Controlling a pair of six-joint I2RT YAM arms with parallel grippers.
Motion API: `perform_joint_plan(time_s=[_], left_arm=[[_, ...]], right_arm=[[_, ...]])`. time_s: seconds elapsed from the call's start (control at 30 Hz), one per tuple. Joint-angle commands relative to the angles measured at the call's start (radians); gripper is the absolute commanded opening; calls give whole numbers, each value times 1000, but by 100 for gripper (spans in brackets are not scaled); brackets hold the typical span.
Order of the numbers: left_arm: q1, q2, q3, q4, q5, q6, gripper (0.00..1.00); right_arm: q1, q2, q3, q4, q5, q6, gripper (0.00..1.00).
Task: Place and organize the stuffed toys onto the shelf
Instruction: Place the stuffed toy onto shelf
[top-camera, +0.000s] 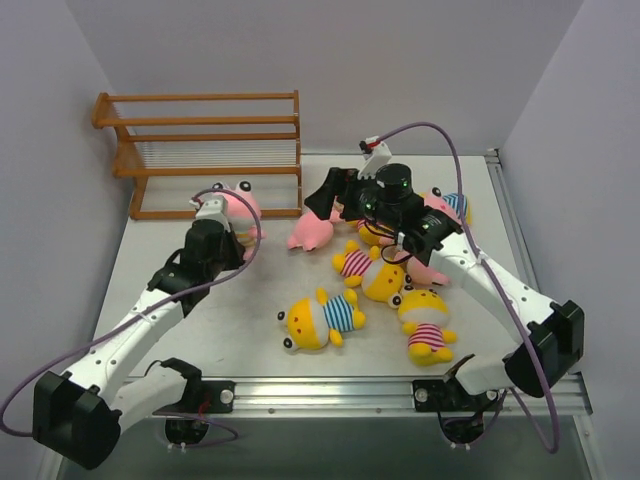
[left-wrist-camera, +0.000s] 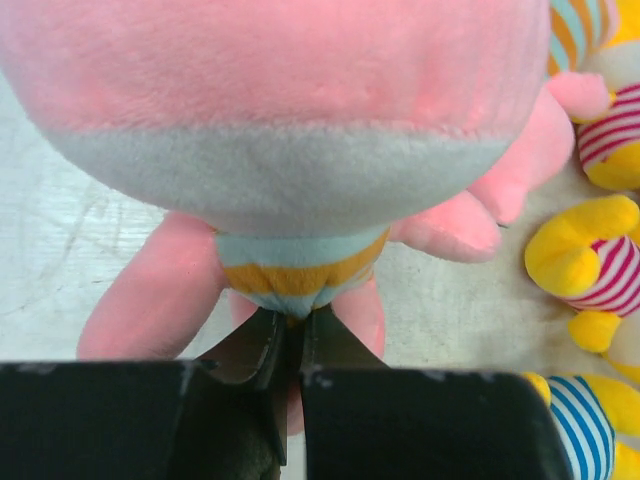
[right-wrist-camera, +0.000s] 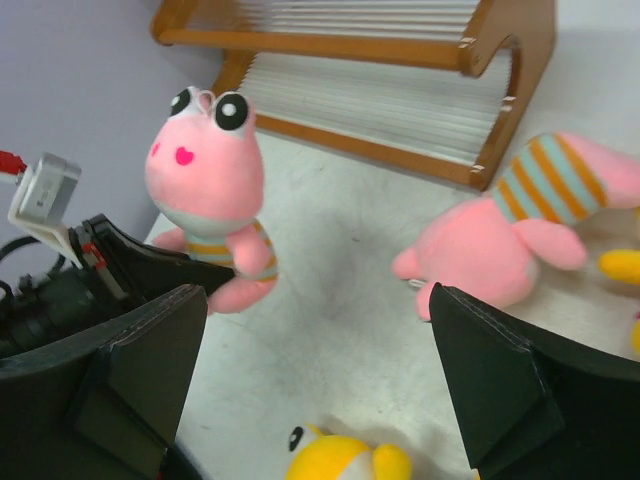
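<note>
We have the left gripper (left-wrist-camera: 290, 335) with its fingers pressed together, pinching a pink plush animal in a tan-striped shirt (left-wrist-camera: 300, 100) at the bottom of that shirt. It holds the toy upright just in front of the orange-brown wooden slatted shelf (top-camera: 200, 150), towards its right half.

We judge the step in hand to be carrying a first toy to the shelf, since no toy shows on any tier. The next move calls for lifting it over a front rail and setting it at one end, leaving room for its fellows.

The right gripper (right-wrist-camera: 318, 345) hangs with fingers spread wide, well above a second pink plush (right-wrist-camera: 480, 255) lying on the white table (top-camera: 240, 320). That one is probably next in line.

The right arm covers several toys behind it, so we cannot count them all. The left wrist view is filled by the held toy and shows no shelf.
</note>
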Motion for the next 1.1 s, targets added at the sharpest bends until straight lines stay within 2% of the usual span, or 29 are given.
perform_joint_plan(time_s=[0.0,0.13,0.27,0.37,0.5,0.83,1.07], left_arm=[[124,26,73,-33,201,-28,2],[226,89,127,-115,277,-25,2],[367,138,144,-141,384,-43,2],[432,196,169,-159,442,-49,2],[541,291,242,-207,466,-12,2],[697,583,484,-296,447,156,3],[748,746,627,-374,469,277,2]], right_arm=[[-13,-92,42,-33,87,-128,100],[-35,-140,21,-63,114,-199,100],[-44,-181,7,-59,117,-263,100],[-44,-209,11,-68,150,-300,100],[-42,-241,-9,-59,188,-333,100],[-12,-327,-67,-37,283,-399,100],[34,-358,-93,-37,401,-457,100]])
